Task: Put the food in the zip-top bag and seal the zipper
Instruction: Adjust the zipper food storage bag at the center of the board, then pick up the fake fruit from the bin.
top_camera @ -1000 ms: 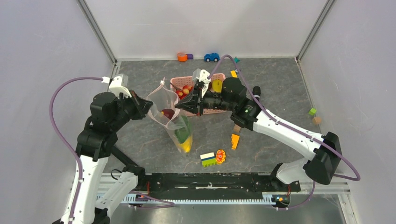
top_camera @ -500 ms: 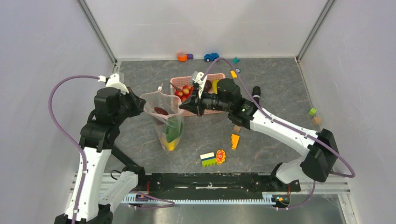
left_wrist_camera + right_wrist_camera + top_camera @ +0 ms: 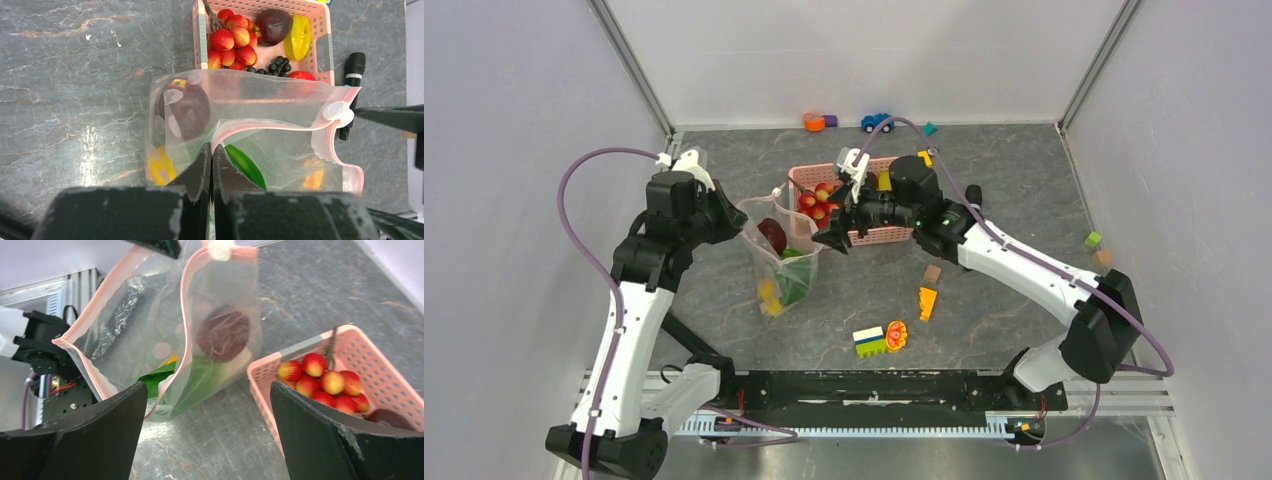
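Note:
The clear zip-top bag (image 3: 779, 262) hangs from my left gripper (image 3: 736, 225), which is shut on its pink zipper (image 3: 270, 125) strip, fingers (image 3: 202, 165) pinched together on the near rim. Inside lie a dark red apple (image 3: 186, 107), green bok choy (image 3: 195, 382) and yellow citrus (image 3: 160, 167). The bag's mouth gapes, with the white slider (image 3: 336, 111) at its far end. My right gripper (image 3: 836, 232) stands wide open and holds nothing, between the bag and the pink basket (image 3: 876, 238). The basket holds lychees on a twig, another dark apple (image 3: 274, 25), dark berries (image 3: 275, 66) and a red fruit (image 3: 302, 75).
Loose toys lie on the grey table: a stacked block (image 3: 870, 341), an orange round slice (image 3: 896, 334), an orange wedge (image 3: 927, 302) and a brown block (image 3: 932, 272) in front of the right arm. A blue car (image 3: 877, 122) sits at the back wall.
The right gripper, shut at the bag's mouth before, now stands open and a little back toward the basket. The left arm is in about the same place, still holding the bag.

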`<state>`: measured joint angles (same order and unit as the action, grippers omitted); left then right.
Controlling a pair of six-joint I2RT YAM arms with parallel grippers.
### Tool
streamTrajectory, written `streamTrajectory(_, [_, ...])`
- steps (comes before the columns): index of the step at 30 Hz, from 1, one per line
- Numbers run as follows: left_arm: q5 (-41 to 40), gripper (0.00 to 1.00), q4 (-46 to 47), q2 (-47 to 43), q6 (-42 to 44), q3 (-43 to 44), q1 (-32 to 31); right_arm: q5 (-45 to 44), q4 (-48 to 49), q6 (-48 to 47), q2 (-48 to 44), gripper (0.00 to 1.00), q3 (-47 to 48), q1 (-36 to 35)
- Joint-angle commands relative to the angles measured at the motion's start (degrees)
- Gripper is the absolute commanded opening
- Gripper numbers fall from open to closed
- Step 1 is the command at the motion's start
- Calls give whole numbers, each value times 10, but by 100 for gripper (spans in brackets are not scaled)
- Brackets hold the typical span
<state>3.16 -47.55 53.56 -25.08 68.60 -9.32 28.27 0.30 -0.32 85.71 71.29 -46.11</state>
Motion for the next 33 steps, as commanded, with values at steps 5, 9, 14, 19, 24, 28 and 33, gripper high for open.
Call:
streamTrajectory(5, [8, 2, 1, 10, -10, 8, 4, -79, 30, -18, -81, 98, -30, 55])
streamTrajectory(9, [2, 2, 1, 4, -10, 8, 4, -91, 49, -1, -90, 98, -51, 86])
streamTrajectory(14, [3, 2, 10, -18, -15, 2, 4, -122, 49, 51, -40, 98, -36, 123])
streamTrajectory(19, [3, 2, 15, -30, -15, -1, 4, -189, 39, 76, 43, 98, 7, 132])
streamTrajectory(24, [9, 2, 16, -29, -16, -1, 5, -191, 50, 65, 135, 98, 54, 130])
streamTrajectory(28, [18, 2, 17, -26, -17, -3, 8, -202, 88, 15, 185, 98, 73, 114])
streamTrajectory(33, [35, 2, 17, -15, -16, -3, 11, -195, 146, -80, 234, 98, 81, 91])
